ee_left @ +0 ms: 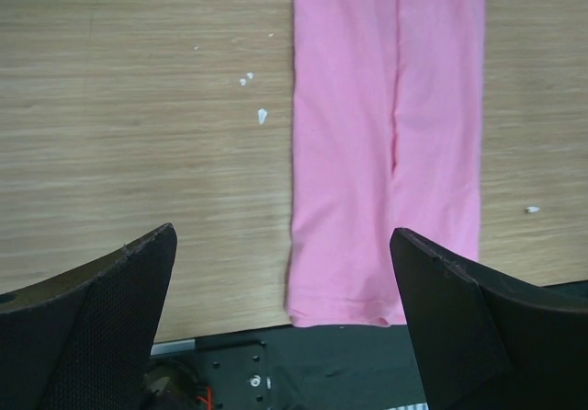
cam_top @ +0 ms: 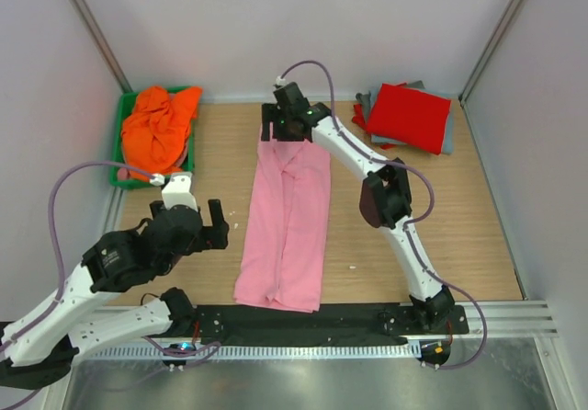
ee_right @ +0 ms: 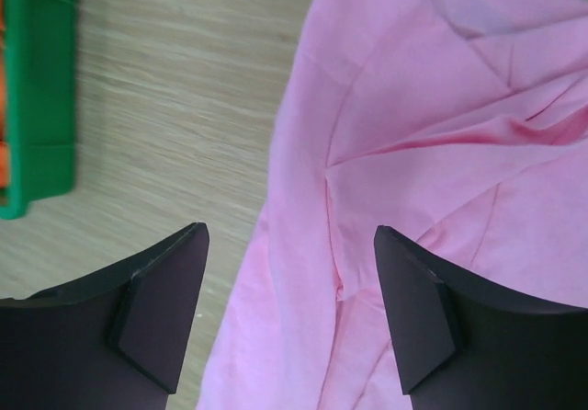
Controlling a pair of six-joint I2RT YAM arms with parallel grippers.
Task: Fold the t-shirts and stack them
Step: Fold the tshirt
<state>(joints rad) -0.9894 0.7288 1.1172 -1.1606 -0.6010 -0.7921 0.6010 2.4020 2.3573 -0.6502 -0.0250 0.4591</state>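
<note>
A light pink t-shirt (cam_top: 287,219) lies flat in a long narrow strip down the middle of the table, both sides folded in. It also shows in the left wrist view (ee_left: 386,143) and the right wrist view (ee_right: 413,180). My right gripper (cam_top: 285,132) is open and empty above the shirt's far end. My left gripper (cam_top: 219,226) is open and empty, left of the shirt's near part. A bright orange t-shirt (cam_top: 158,130) lies crumpled in the green bin (cam_top: 121,143). A folded red t-shirt (cam_top: 410,116) lies on a grey one (cam_top: 448,140) at the far right.
The green bin stands at the far left corner; its edge shows in the right wrist view (ee_right: 37,107). A black mat (cam_top: 303,323) runs along the near edge under the shirt's hem. White walls close the sides and back. Small white specks (ee_left: 261,115) lie on the wood.
</note>
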